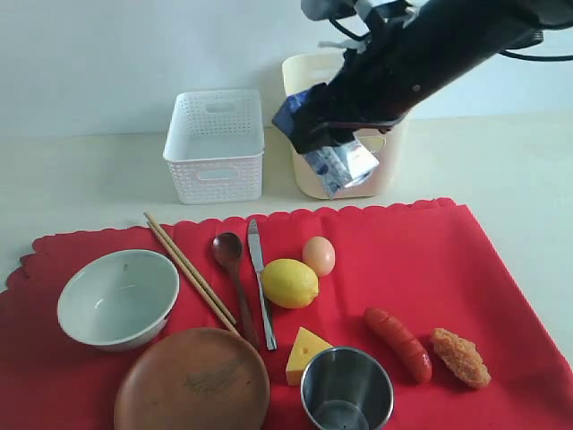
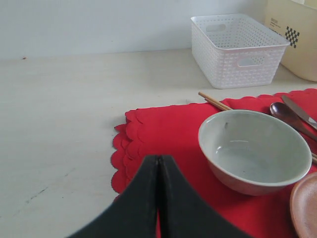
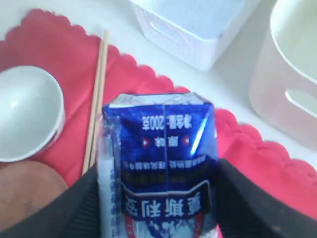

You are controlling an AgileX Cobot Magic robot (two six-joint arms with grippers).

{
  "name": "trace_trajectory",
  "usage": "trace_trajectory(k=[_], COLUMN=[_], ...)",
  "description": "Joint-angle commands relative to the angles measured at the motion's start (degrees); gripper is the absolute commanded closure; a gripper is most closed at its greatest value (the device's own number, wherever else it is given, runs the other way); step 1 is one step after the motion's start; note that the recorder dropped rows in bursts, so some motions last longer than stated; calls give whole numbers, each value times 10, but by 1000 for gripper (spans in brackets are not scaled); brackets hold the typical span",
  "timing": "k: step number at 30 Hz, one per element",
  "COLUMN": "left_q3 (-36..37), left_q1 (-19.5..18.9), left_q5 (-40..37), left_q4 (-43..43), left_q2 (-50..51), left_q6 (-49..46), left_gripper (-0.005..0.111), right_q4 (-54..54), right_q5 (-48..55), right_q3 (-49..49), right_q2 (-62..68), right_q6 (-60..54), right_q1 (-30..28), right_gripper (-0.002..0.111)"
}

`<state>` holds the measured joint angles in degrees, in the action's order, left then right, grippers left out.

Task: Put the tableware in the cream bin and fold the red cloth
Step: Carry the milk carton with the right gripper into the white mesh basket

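The red cloth [image 1: 430,260] lies flat and carries the pale bowl [image 1: 118,297], wooden plate [image 1: 192,381], steel cup [image 1: 346,390], chopsticks [image 1: 190,269], dark spoon [image 1: 235,269] and knife [image 1: 260,282]. Behind it stands the cream bin [image 1: 300,76]. My right gripper [image 3: 158,178] is shut on a blue milk carton [image 1: 345,166], held in the air in front of the bin. My left gripper [image 2: 158,163] is shut and empty, held well above the table near the cloth's scalloped edge [image 2: 163,129] beside the bowl [image 2: 255,148]; the exterior view does not show it.
A white perforated basket [image 1: 215,143] stands left of the cream bin. Toy foods lie on the cloth: lemon [image 1: 289,283], egg [image 1: 319,255], cheese wedge [image 1: 304,354], sausage [image 1: 398,343] and a fried piece [image 1: 460,357].
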<state>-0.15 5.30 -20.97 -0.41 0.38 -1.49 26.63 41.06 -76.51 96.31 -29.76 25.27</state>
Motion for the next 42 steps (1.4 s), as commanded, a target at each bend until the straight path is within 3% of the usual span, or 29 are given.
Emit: trace_trajectory(k=[1, 12, 20, 31, 38, 42], left_q3=[1, 1, 1, 1, 1, 1], left_q1=[-2, -2, -2, -2, -1, -1], left_q5=[5, 5, 5, 5, 5, 5], left_q4=[-1, -1, -1, -1, -1, -1], left_q2=[-4, -4, -4, -4, -4, -4], left_q6=[1, 1, 1, 1, 1, 1], left_gripper=[107, 107, 107, 107, 107, 107], right_q4=[50, 43, -64, -74, -324, -605], right_q5=[-4, 12, -2, -171, -281, -277], right_q3=[-63, -255, -437, -467, -467, -467], right_q2=[35, 175, 324, 392, 418, 434], right_q6=[-32, -29, 123, 238, 476, 733], right_q1=[1, 68, 91, 104, 128, 142], right_gripper=[108, 108, 108, 108, 108, 108])
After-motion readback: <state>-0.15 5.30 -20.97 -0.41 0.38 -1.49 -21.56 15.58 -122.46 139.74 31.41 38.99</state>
